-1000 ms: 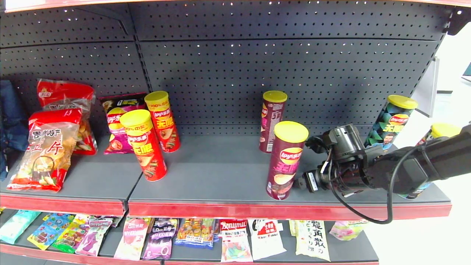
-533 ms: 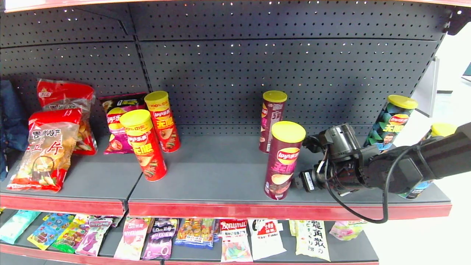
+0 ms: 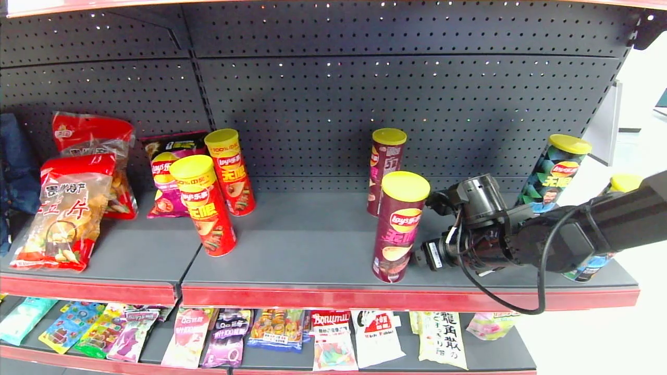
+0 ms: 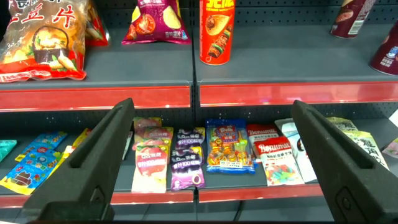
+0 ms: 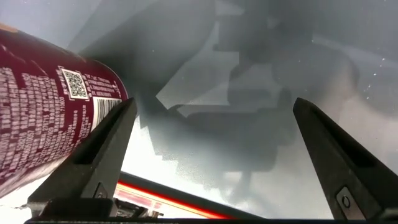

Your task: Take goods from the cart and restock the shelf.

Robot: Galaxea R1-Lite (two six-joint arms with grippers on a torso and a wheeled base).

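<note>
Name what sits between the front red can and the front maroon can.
Only bare shelf between red can and maroon can, per the head view.

The right arm (image 3: 599, 229) is black, with a cylindrical wrist housing (image 3: 482, 195), looping black cable (image 3: 541, 286) and long dark fingers (image 5: 93, 168).

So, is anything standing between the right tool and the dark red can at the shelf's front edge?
Nothing visible does. The open right tool is right beside the dark red can on the shelf. The other dark red can stands farther back, out of the way.
</note>
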